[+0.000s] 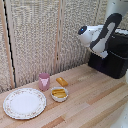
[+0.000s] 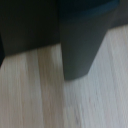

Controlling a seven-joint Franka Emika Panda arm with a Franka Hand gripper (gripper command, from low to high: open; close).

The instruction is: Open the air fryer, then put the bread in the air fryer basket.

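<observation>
White-and-grey robot arm (image 1: 100, 35) hangs in front of the air fryer (image 1: 114, 59) at the exterior view's right, bulk of the arm covering the fryer's front face. The gripper itself can't be made out in either view: in the exterior view it sits somewhere behind or below the arm body against the black appliance, and the wrist view shows no fingers at all, but the jaws are apart; whether they touch anything cannot be told. Wrist view is blurred: a dark upright block (image 2: 82, 40), probably part of the fryer, stands on the pale wooden table (image 2: 50, 95), with a darker shadowed area beside it; not clear whether that block is the handle or the drawer face. Air fryer handle and basket not separable in the exterior view, hidden by the arm. The bread (image 1: 62, 81) lies flat on the table, well away from the arm, toward the exterior view's left and nearer the camera than the fryer. Just beside the bread: a pink cup (image 1: 44, 80), and a white bowl (image 1: 59, 94) holding pale yellow sticks. A patterned plate (image 1: 24, 103) sits farthest from the arm. Woven screen panels (image 1: 40, 35) behind.
</observation>
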